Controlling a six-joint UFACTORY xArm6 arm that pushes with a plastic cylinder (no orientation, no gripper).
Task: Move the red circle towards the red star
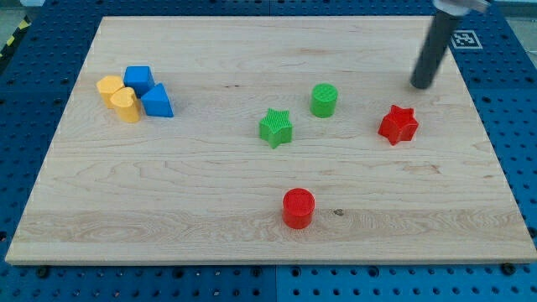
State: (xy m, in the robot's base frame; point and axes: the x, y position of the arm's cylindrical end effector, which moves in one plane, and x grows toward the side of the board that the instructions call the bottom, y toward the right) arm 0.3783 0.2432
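My tip point(420, 85), a bare rod with no gripper, should circle below-left of the red circle point(298, 207), then push it up-right toward the red star point(398, 124).

The red star point(398, 124) is the landmark. My tip point(419, 85) stands just above-right of it. The red circle point(298, 208) lies well below-left.

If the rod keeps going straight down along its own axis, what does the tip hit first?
The wooden board itself: my tip sits at or just above bare wood, up and to the right of the red star block. No block lies under it, though depth is uncertain.
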